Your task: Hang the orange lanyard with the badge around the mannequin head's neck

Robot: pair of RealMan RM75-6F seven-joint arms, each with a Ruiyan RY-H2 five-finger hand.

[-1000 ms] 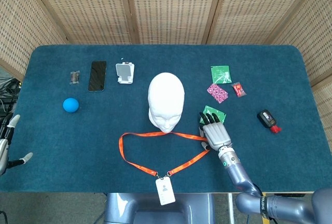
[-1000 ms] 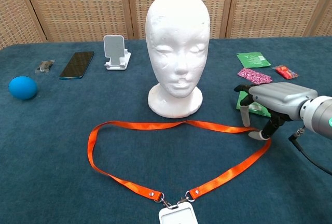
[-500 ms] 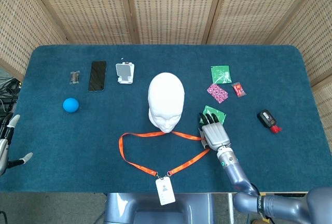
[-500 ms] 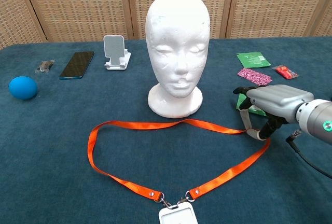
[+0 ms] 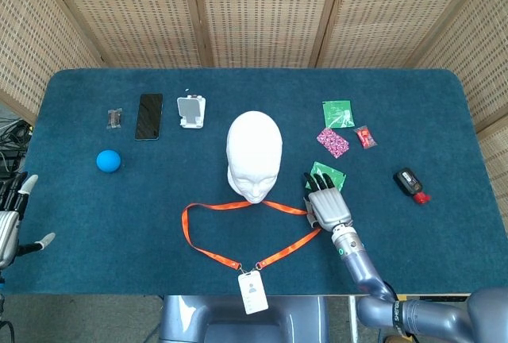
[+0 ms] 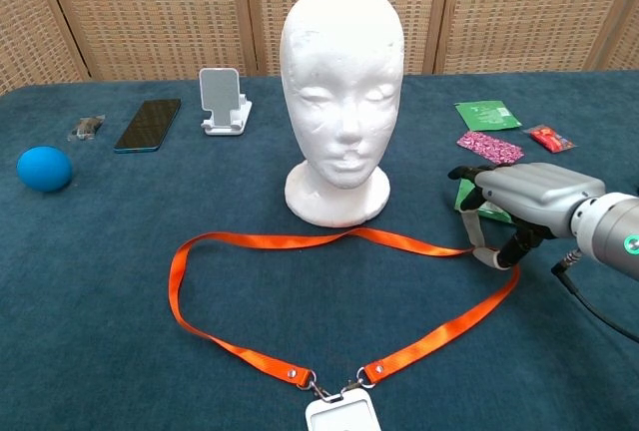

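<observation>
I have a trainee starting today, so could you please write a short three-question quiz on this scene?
1. True or false: the orange lanyard already hangs around the mannequin head.
2. Which hand touches the lanyard: A) left hand B) right hand?
3. Fill in: the badge lies at the table's ____ edge.

Key: 1 false, it lies flat on the table; 2 B; 3 near.

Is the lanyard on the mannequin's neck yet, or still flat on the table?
Flat on the table: the lanyard lies looped before the mannequin head.
</observation>
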